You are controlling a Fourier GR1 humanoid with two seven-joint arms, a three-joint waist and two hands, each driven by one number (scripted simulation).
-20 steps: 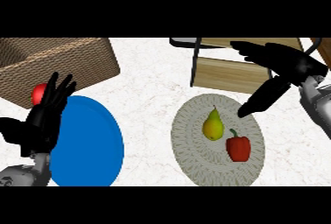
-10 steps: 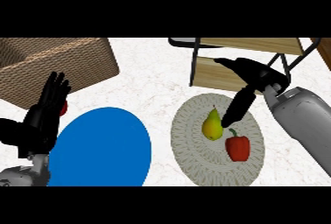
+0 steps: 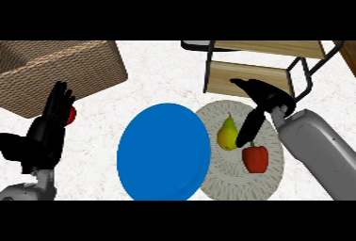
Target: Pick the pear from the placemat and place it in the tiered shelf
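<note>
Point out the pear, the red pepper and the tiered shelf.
pear (image 3: 227, 134), head view, middle of its yellow body.
red pepper (image 3: 255, 158), head view, middle of its body.
tiered shelf (image 3: 243, 78), head view, lower wooden board.

Single head view, steeply down onto counter (image 3: 160, 80)

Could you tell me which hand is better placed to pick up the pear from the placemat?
The right hand: its fingers reach down beside the pear on the placemat. The left hand rests open at the view's left edge, with the blue plate between it and the pear.
</note>
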